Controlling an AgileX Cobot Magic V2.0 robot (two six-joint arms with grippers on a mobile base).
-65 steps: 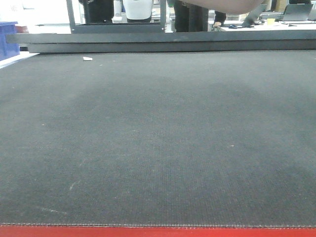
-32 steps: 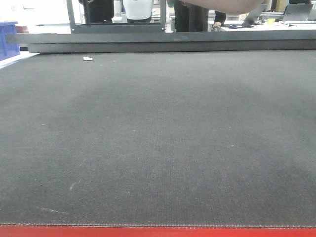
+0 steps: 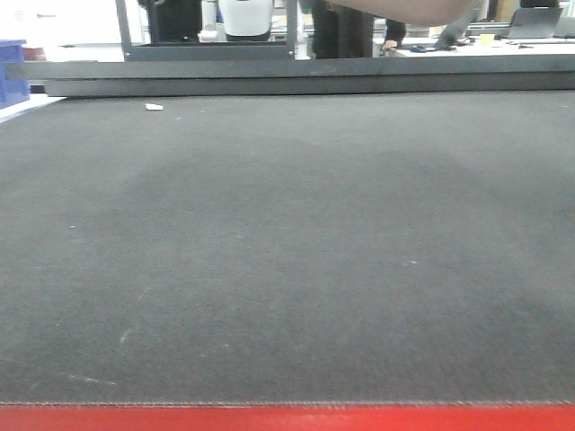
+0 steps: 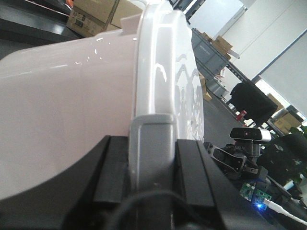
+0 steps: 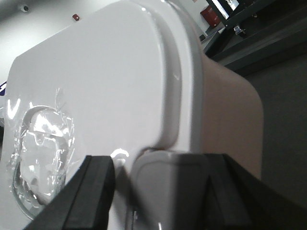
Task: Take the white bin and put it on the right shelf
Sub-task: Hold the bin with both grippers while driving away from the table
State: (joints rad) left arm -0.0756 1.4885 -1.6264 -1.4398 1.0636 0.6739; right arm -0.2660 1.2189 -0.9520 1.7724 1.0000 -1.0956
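The white bin [image 4: 62, 96] fills the left wrist view, its pale pinkish body on the left and its glossy white lid [image 4: 160, 62] on the right. My left gripper [image 4: 152, 143] is shut on the bin's grey end latch [image 4: 151, 158], with a black finger on each side. In the right wrist view the lid [image 5: 96, 72] and body [image 5: 232, 110] show again. My right gripper [image 5: 163, 163] closes around the other grey latch [image 5: 168, 187], with a small gap at its left finger [image 5: 93, 191]. In the front view only the bin's underside [image 3: 395, 9] shows, at the top edge. The right shelf is out of view.
A dark grey mat [image 3: 287, 251] with a red front strip [image 3: 287, 418] spreads below the held bin. Dark grey rails [image 3: 296, 76] run across its far edge. A blue bin [image 3: 11, 72] stands at the far left. A small white scrap [image 3: 154, 107] lies on the mat.
The front view has shifted slightly: the rails, scrap and blue bin slid a little left, and the red strip shows wider. The bin's underside stays at the top edge.
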